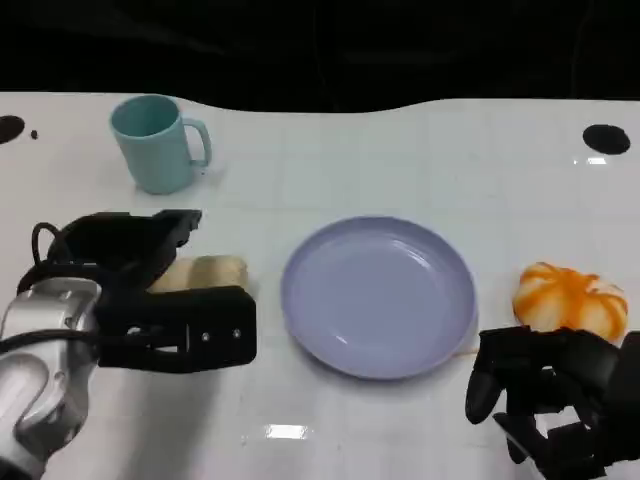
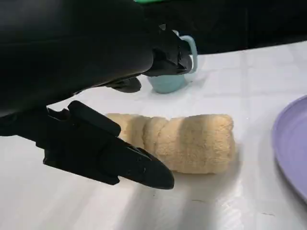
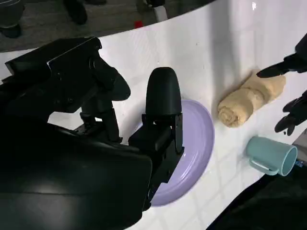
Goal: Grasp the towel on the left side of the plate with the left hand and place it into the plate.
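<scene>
A rolled beige towel lies on the white table just left of the empty lavender plate. My left hand reaches over the towel's left end with its fingers apart, one part behind the roll and one in front. In the left wrist view the towel lies between the spread fingers, and no grip on it shows. The right wrist view shows the towel with the left hand's fingertips on either side of it. My right hand hovers by the plate's right edge, holding nothing.
A teal mug stands at the back left, behind the towel. An orange-and-white pumpkin-like object sits right of the plate, just above my right hand. The table's far edge curves along the dark background.
</scene>
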